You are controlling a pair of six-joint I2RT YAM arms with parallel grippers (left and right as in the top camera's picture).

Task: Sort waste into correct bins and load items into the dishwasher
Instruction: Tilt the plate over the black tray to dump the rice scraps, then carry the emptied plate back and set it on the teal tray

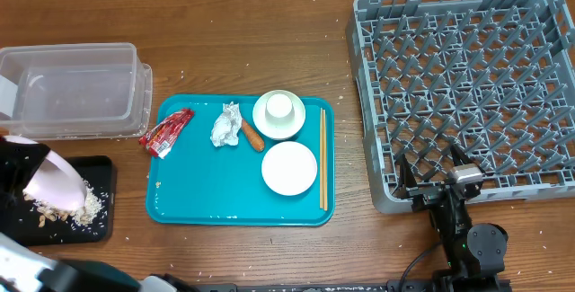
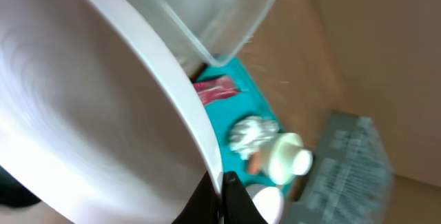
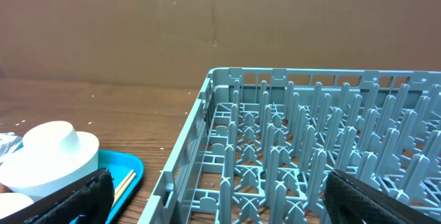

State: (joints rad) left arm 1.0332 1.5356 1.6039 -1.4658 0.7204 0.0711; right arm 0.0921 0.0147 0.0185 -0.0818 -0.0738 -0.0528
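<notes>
Overhead: left fingers [image 2: 222, 195] pinch smooth white bowl [image 1: 51, 182]; right fingers [image 1: 440, 177] spread, empty.

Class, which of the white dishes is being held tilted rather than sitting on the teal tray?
The bowl in the left gripper, tipped over the black tray.

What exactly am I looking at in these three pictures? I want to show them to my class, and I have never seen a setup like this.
Two robot arms sit at a wooden table. One picture looks down from above; the other two come from cameras on each arm's wrist. The left gripper is shut on a white bowl, tipped over a black tray where rice scraps lie. The right gripper hangs open at the edge of the grey dish rack. A teal tray holds a white plate, an upturned cup on a bowl, chopsticks, a sausage and a paper wad. A red wrapper overhangs its edge, near a clear tub.
</notes>
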